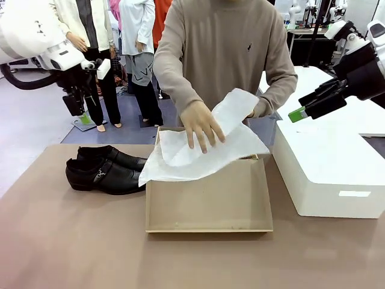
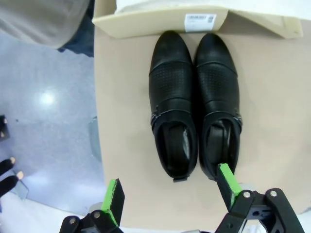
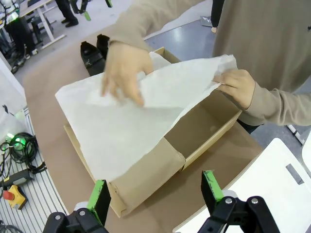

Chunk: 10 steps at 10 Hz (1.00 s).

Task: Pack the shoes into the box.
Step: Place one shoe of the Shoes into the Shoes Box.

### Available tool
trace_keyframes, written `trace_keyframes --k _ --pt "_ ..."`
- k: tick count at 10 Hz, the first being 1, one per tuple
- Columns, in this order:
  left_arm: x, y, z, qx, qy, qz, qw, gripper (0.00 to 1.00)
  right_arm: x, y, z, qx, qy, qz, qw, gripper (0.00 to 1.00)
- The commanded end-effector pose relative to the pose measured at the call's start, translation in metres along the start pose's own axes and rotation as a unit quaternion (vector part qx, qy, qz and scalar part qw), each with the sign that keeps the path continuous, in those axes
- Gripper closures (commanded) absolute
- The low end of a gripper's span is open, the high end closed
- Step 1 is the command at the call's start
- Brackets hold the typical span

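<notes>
Front view: shoes [image 1: 105,171] sit side by side on the brown surface [image 1: 72,241] at centre left, toes toward the box [image 1: 210,201], just beside its left wall. Box is open at frame centre, and white tissue [image 1: 180,159] drapes over its far left part and left edge. The person at the far side presses one hand [image 1: 201,123] flat on the tissue, while the other hand [image 1: 260,108] pinches the sheet's raised corner to the right. White box [image 1: 331,174] stands at right, near the tan box. Left end effector [image 1: 81,108] hangs in the air at upper left, above and behind the shoes. Right end effector [image 1: 299,108] is in the air at upper right over the white box, pointing toward the person. Left wrist view: left end effector [image 2: 169,179] at the bottom edge, fingers spread wide, holding nothing, over the heels of the shoes [image 2: 194,102]. Toes point up-frame, almost touching the box [image 2: 146,22], which carries a white label [image 2: 200,19]. Right wrist view: right end effector [image 3: 154,182] at the bottom edge, fingers spread, empty, above the near corner of the box [image 3: 204,126]. Tissue [image 3: 136,116] covers the left half with one hand [image 3: 124,68] on it; the other hand [image 3: 238,87] grips its right edge. Shoes [image 3: 95,53] at upper left beyond the box, white box [image 3: 262,194] at lower right.
</notes>
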<state>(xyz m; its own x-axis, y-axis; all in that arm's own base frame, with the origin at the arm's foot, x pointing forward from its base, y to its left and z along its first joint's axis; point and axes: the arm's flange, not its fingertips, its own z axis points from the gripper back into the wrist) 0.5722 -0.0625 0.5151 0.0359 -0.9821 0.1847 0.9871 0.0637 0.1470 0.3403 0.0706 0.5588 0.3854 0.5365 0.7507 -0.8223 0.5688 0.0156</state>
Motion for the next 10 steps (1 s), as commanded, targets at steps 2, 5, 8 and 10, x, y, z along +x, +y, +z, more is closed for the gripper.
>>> trace_keyframes --k 2,5,8,10 --pt "-0.004 0.028 -0.018 -0.012 0.043 -0.007 0.999 0.00 0.000 -0.001 0.000 0.000 -0.002 -0.001 1.000 0.00" --pt "-0.008 0.034 -0.044 -0.026 0.053 0.006 0.998 0.00 0.000 -0.001 0.000 0.000 -0.002 -0.001 1.000 0.00" --pt "-0.011 0.031 -0.052 -0.030 0.043 -0.002 0.999 0.00 0.000 -0.001 0.000 0.000 -0.002 -0.001 1.000 0.00" --pt "-0.011 0.031 -0.052 -0.030 0.043 -0.002 0.999 0.00 0.000 -0.001 0.000 0.000 -0.002 -0.001 1.000 0.00"
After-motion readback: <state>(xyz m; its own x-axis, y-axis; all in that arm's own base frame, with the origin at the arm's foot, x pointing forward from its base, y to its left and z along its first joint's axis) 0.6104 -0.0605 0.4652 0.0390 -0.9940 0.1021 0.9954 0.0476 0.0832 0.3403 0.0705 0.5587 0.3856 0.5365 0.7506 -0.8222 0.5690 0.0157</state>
